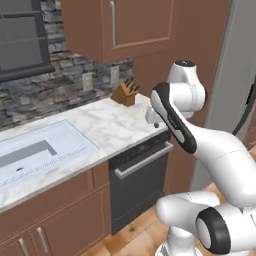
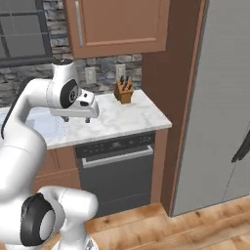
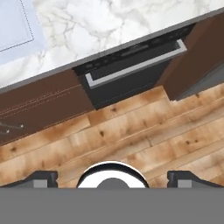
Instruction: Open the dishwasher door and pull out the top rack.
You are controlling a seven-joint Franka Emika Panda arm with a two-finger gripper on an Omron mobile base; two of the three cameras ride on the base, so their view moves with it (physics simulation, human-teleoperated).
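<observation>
Gripper (image 3: 112, 178) spread wide, seemingly empty, above shut flat dark-grey dishwasher door (image 3: 127, 81), silver bar handle (image 3: 135, 65).

A: Where is the dishwasher door (image 2: 116, 168)?
B: Under the worktop (image 2: 128, 118), near its right edge.
A: And the knife block (image 2: 124, 91)?
B: At the worktop's back right corner; the sink (image 1: 35, 152) lies left.

dark grey dishwasher door (image 2: 117, 177), silver handle (image 2: 117, 157); white veined marble counter (image 2: 128, 117); brown cabinets (image 1: 60, 215).
</observation>
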